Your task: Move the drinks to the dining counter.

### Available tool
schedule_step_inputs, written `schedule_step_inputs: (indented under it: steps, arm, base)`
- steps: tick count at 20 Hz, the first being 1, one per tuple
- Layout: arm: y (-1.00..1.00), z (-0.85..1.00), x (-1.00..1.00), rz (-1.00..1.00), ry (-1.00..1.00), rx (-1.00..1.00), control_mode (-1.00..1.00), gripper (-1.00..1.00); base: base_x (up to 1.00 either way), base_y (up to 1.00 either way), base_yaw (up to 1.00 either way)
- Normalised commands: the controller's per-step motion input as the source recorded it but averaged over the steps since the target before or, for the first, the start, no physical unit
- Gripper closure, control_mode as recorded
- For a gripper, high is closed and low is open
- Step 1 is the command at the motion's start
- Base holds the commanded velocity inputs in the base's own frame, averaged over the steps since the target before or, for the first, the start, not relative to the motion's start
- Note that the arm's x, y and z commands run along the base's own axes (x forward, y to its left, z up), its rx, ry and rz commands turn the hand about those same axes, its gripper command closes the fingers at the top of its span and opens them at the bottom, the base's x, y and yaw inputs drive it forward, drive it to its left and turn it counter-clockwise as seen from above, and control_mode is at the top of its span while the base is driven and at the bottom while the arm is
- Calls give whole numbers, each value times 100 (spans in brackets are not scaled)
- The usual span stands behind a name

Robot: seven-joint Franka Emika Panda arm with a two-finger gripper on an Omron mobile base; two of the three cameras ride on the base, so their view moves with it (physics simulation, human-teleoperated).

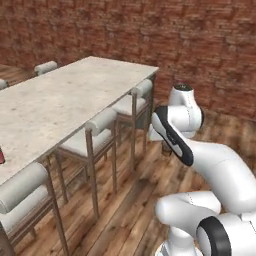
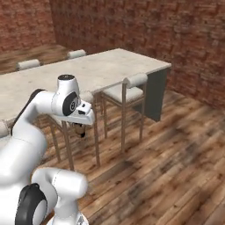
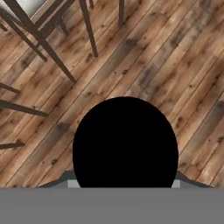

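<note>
Progress looks partial: my tool (image 2: 79, 128) hangs low beside the stools (image 1: 100, 122), over the wooden floor (image 3: 183, 65), with a dark round drink (image 3: 125, 142) carried in it. The drink is not yet on the bench (image 1: 60, 100). The jaws sit partly closed around that drink. Since it hangs free above the floor, I judge the grip is sound, though the drink's round top covers my fingertips in the hand view.

On the bench, a small reddish thing (image 1: 1, 156) sits at the very edge of the left base view. It is cut off by the frame, so it may be a drink already delivered, but I cannot say for sure. The rest of the drinks are left to fetch, by my reckoning.

The hand view gives me the drink's top from straight above, with stool legs and floorboards beyond it. The right base view gives the tool from the side, below the bench top and near a stool. The left base view gives the long run of bench surface where a drink could go.
</note>
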Motion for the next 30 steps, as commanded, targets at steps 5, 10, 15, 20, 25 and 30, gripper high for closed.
schedule_step_inputs:
  steps: [5,10,15,20,25,30]
  arm:
    - [0,0,0,0,0,0,100,100]
    - [0,0,0,0,0,0,100,100]
    - [0,0,0,0,0,0,100,100]
    - [0,0,0,0,0,0,100,100]
    - [0,0,0,0,0,0,100,100]
    - [0,0,0,0,0,0,100,100]
  base:
    - [58,-4,87]
    - [63,-1,83]
    - [99,-56,48]
    - [87,-75,27]
    - [38,-7,27]
    - [0,44,14]
